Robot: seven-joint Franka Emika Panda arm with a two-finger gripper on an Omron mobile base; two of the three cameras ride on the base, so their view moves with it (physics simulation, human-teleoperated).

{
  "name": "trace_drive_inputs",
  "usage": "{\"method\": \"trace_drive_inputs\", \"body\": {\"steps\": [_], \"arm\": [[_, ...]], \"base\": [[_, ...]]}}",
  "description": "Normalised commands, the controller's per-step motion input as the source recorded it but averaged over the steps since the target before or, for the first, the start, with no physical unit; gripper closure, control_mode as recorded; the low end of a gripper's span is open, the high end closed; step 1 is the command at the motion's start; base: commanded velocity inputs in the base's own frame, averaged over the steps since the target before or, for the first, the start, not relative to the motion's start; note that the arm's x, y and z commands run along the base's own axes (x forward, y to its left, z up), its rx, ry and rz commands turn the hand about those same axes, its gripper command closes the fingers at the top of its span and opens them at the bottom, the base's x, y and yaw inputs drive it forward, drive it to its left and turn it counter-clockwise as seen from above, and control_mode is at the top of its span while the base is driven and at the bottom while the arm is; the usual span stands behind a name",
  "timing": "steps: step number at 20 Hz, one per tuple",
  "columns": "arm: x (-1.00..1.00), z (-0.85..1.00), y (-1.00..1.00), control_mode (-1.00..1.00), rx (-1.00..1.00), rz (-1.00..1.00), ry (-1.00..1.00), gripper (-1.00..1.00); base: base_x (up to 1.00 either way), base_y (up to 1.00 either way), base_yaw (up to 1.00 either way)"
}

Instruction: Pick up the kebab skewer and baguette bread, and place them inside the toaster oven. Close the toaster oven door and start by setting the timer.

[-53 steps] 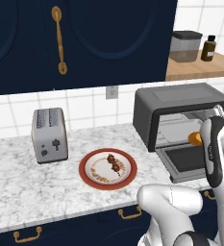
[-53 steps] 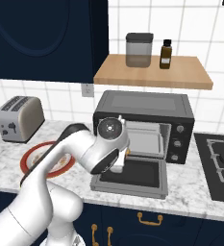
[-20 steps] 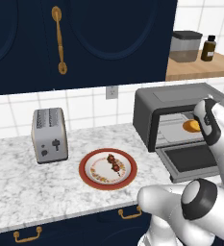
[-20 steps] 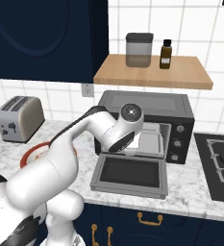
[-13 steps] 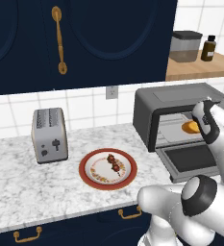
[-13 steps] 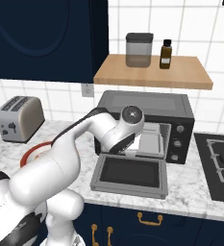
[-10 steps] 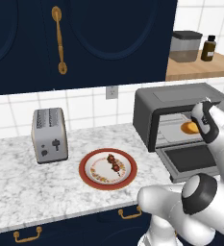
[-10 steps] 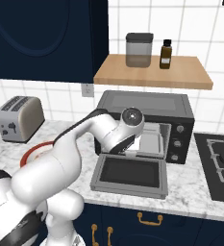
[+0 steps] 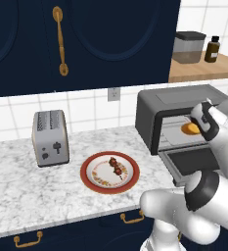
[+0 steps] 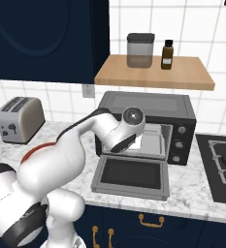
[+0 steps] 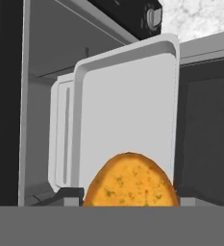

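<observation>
Golden-orange baguette bread (image 11: pixel 129 180) sits between the jaws, which seem to grasp it, over the pale tray (image 11: pixel 128 110) inside the toaster oven (image 9: pixel 176 117). The toaster oven door (image 10: pixel 130 175) hangs open. Next likely: release the loaf, then fetch the kebab skewer (image 9: pixel 116 166) from the plate (image 9: pixel 88 179) on the surface.

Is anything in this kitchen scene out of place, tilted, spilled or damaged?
Nothing stands out. The toaster oven has its door folded down, the baguette bread is at the oven opening at the gripper, and the kebab skewer lies on its plate. No spill or damage shows.
</observation>
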Motion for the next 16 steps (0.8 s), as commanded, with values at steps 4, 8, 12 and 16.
{"method": "trace_drive_inputs", "body": {"steps": [4,8,12,16], "arm": [[0.19,-0.04,0.0,-1.0,0.0,0.0,0.0,1.0],[0.19,-0.11,0.0,-1.0,0.0,0.0,0.0,1.0],[0.18,-0.12,0.0,-1.0,0.0,0.0,0.0,1.0],[0.16,-0.12,0.0,-1.0,0.0,0.0,0.0,1.0]], "base": [[0.0,0.0,0.0],[0.0,0.0,0.0],[0.0,0.0,0.0],[0.0,0.0,0.0]]}}
